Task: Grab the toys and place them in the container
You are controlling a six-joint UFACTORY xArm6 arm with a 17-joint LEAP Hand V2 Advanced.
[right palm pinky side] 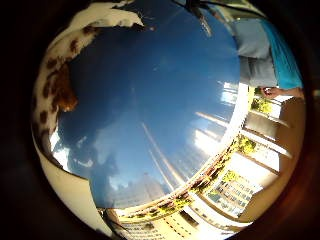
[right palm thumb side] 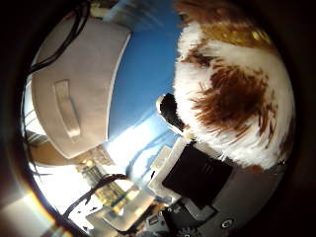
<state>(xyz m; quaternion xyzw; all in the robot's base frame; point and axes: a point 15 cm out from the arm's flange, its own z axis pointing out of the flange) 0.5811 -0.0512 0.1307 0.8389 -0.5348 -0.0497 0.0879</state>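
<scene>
Toy: fluffy white-and-brown spotted plush toy (right palm thumb side: 232, 94), soft, light, squashy; grab its fat middle.
Hand: hand (right palm thumb side: 202, 182) beside it, grip state? couldn't tell.
Container: pale grey plastic container (right palm thumb side: 74, 89) sat near on the blue table (right palm pinky side: 150, 100).

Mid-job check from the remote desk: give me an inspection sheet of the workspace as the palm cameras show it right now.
Surface: blue tabletop, glossy, with reflections and shadows on it.
Job's things: a white and brown spotted plush toy fills much of the thumb side view, so it is close to the palm. A white container stands on the blue tabletop beside it; nothing of its inside shows.
Clutter: nothing seen.
Hand: white and black parts of the hand lie against the plush toy; whether the fingers curl round it cannot be told.
Cables: left out of this sheet.
Surroundings: sunlit buildings beyond the table's edge, and a person's arm near the far side, touching nothing.
</scene>
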